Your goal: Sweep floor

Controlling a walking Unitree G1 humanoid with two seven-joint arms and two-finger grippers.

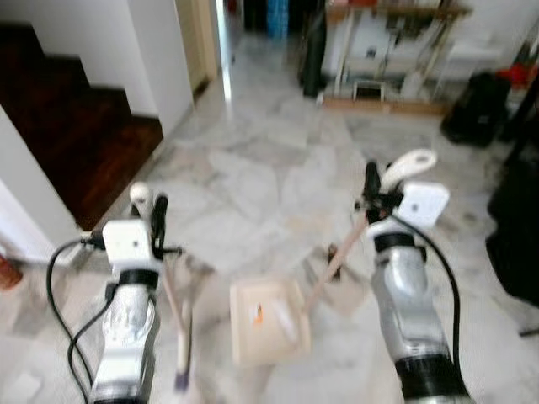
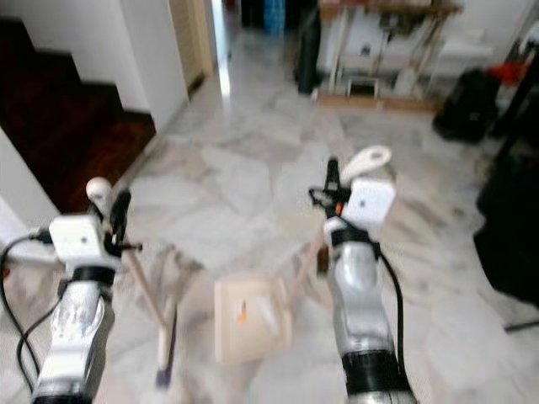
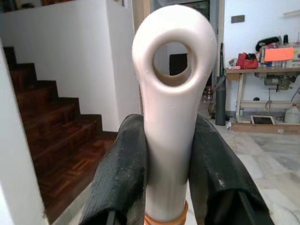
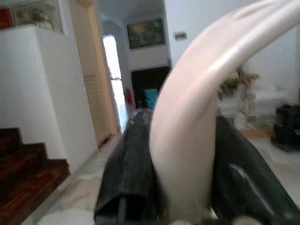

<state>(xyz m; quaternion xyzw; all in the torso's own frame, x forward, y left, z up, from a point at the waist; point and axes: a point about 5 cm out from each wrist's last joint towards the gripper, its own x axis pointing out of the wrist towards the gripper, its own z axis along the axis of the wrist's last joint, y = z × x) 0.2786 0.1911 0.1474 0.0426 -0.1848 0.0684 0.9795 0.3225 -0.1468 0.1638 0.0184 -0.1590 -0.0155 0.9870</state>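
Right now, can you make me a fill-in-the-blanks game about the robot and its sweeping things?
1. The left hand is shut on the handle of the ____.
2. The right hand holds the long handle of the ____.
3. The dustpan rests on the ____ floor.
4. The dark wooden ____ are on the robot's left.

Missing words: broom; dustpan; marble; stairs
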